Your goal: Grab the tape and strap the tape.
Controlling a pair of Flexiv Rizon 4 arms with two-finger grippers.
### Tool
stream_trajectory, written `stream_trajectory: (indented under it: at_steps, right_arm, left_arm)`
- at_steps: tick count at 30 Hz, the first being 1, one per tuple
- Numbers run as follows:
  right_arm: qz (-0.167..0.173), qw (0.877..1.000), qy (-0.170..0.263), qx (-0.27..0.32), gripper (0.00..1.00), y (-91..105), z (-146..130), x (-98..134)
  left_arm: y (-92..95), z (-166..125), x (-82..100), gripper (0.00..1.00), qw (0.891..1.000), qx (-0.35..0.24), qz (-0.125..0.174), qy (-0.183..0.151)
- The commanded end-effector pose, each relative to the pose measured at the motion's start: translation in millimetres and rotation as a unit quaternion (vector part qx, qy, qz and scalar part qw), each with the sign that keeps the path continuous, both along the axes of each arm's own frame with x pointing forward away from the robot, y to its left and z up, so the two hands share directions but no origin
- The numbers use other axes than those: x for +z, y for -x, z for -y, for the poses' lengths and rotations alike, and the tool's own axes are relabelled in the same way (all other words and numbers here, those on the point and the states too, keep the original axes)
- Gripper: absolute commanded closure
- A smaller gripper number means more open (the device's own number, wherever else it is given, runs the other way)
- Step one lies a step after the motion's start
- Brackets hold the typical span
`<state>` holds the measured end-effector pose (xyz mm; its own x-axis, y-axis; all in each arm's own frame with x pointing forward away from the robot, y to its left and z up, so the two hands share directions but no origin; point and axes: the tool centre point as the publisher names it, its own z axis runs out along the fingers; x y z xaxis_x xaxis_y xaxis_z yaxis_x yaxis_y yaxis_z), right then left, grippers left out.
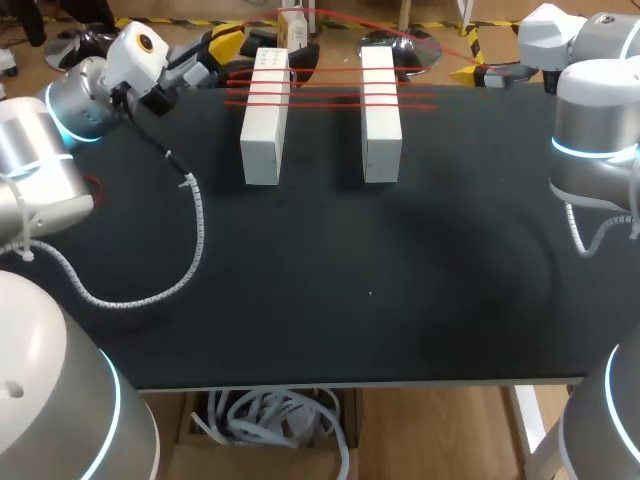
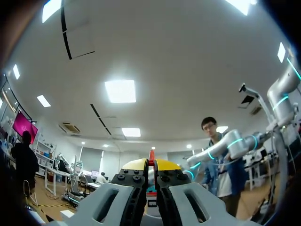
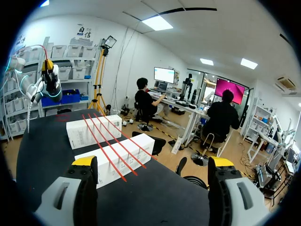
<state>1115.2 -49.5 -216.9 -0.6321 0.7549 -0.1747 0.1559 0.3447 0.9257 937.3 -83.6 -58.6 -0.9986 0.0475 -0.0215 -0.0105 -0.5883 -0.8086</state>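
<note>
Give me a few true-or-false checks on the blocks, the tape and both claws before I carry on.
1. Two white blocks lie on the black table. True.
2. Strands of red tape cross both blocks. True.
3. The right claw is shut on a block. False: it is open with nothing between its fingers; the blocks lie ahead of it.
4. The left claw is open. False: it is shut on red tape, which shows between its yellow tips.
5. The blocks are stacked one on the other. False: they lie side by side, apart.
</note>
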Motion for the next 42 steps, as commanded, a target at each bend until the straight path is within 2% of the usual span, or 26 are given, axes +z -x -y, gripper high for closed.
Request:
stream_trajectory:
  at_steps: [1,27,29,33,35,36,38,39,42]
  right_arm:
    - [0.0,1.0,0.0,0.0,0.0,0.3,0.2,0.2]
    - [0.0,1.0,0.0,0.0,0.0,0.3,0.2,0.2]
    - [-0.018,0.999,-0.038,-0.01,0.0,11.7,5.3,2.7]
    - [-0.014,0.993,-0.098,-0.062,0.0,38.8,19.4,11.3]
    - [-0.01,0.99,-0.113,-0.089,0.0,49.4,27.1,14.4]
    - [-0.006,0.984,-0.136,-0.116,0.0,57.3,34.3,16.5]
    - [0.002,0.976,-0.151,-0.156,0.0,65.9,42.2,19.9]
    - [0.001,0.966,-0.171,-0.192,0.0,71.2,48.1,21.5]
    - [0.003,0.949,-0.199,-0.246,0.0,83.2,56.8,27.1]
  left_arm:
    - [0.5,1.7,-1.5,1.0,1.0,0.003,-0.002,-0.004]
    - [0.1,1.7,-2.1,1.0,1.0,0.006,0.0,0.003]
    - [0.1,1.7,-2.1,1.0,1.0,0.006,0.0,0.003]
    - [0.1,1.7,-2.1,1.0,1.0,0.006,0.0,0.003]
    - [0.1,1.7,-2.1,1.0,1.0,0.006,0.0,0.003]
    - [0.1,1.7,-2.1,1.0,1.0,0.006,0.0,0.003]
    - [0.1,1.7,-2.1,1.0,1.0,0.006,0.0,0.003]
    - [0.1,1.7,-2.1,1.0,1.0,0.006,0.0,0.003]
    - [0.1,1.7,-2.1,1.0,1.0,0.006,0.0,0.003]
